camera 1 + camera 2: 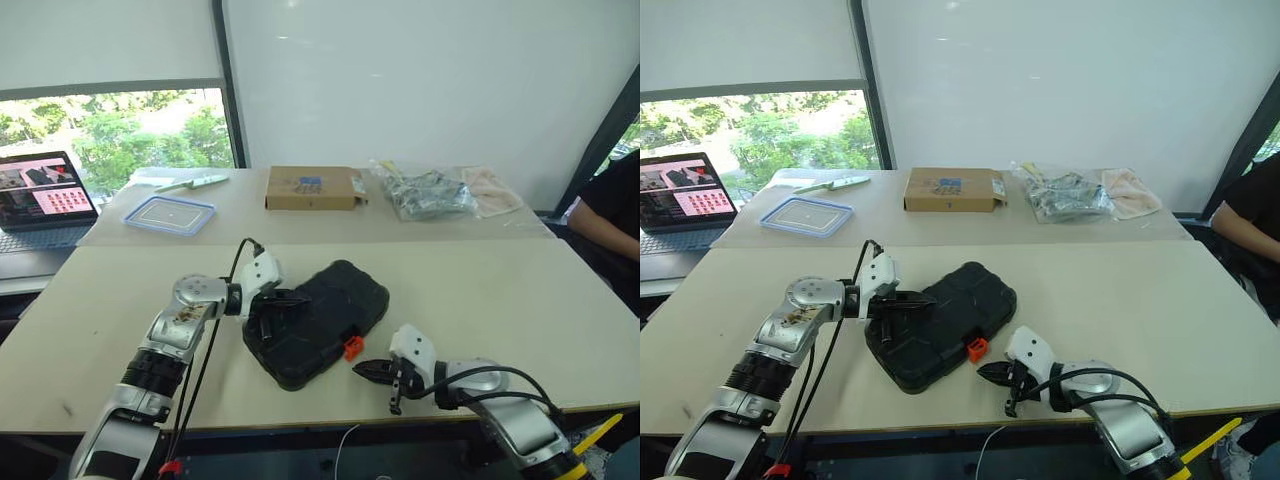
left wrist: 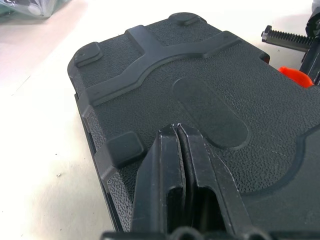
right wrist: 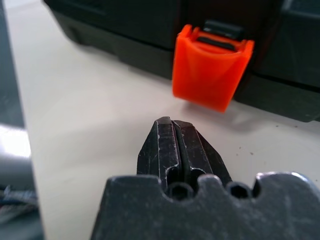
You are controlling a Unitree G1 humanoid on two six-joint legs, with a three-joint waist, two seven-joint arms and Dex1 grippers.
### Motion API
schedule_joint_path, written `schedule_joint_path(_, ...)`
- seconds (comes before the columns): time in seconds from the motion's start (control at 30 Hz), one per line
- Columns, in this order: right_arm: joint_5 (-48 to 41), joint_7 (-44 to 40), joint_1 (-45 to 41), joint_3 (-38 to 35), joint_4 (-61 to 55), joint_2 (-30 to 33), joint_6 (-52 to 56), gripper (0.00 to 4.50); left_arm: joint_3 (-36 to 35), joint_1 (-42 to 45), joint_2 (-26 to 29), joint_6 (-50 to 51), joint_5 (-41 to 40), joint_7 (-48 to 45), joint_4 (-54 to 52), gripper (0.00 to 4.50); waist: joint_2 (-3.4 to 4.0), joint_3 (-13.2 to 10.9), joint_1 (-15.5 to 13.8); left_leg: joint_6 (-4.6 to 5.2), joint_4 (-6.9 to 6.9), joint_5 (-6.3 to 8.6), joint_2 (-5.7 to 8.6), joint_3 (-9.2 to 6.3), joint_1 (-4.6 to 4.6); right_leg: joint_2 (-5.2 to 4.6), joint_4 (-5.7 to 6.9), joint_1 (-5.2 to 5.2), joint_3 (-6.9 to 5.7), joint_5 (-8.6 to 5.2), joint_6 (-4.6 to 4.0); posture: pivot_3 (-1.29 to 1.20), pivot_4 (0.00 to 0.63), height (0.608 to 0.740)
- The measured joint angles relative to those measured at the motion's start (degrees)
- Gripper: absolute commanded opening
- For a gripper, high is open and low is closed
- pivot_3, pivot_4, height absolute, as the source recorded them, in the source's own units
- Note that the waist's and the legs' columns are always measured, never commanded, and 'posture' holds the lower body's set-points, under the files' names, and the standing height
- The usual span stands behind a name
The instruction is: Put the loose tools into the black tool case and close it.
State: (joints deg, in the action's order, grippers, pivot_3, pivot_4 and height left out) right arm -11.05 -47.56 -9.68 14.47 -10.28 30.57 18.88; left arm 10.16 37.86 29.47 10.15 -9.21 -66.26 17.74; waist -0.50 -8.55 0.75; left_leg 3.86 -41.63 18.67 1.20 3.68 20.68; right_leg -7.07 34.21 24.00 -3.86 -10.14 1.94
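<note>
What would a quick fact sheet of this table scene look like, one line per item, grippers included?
Tool case: black tool case, lid down, lying flat on the table
Latch: orange latch on the case's front edge, flipped outward, not snapped shut
Left gripper: left gripper shut, fingers over the lid
Right gripper: right gripper shut, empty, on the table side just in front of the latch
Far table: clear blue-rimmed container, cardboard box, plastic bag, laptop

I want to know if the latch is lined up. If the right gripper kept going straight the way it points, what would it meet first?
Most likely the orange latch on the black tool case: the shut right gripper points at it across bare table, apparently slightly off-centre.
</note>
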Motion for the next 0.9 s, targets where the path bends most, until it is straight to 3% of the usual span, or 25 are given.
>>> schedule_joint_path(0.4,2.8,6.2,-0.4,0.1,3.2,-6.0,-3.1,0.0,0.0,1.0,-0.1,-0.9,0.1,-0.6,2.3,0.11,-0.09,0.1,0.0,-0.05,0.07,-0.03,-0.05,-0.01,-0.08,0.02,0.08,0.02,0.07,0.07,-0.13,0.0,0.15,0.74)
schedule_joint_path(0.9,2.9,6.2,4.6,-3.3,7.8,-9.5,-20.1,0.0,0.0,1.3,-0.2,-1.6,0.1,-0.7,2.7,0.11,-0.3,0.2,-0.1,-0.07,0.43,-0.04,0.01,0.02,-0.1,0.0,-0.06,0.11,0.1,0.06,-0.15,0.0,0.15,0.74)
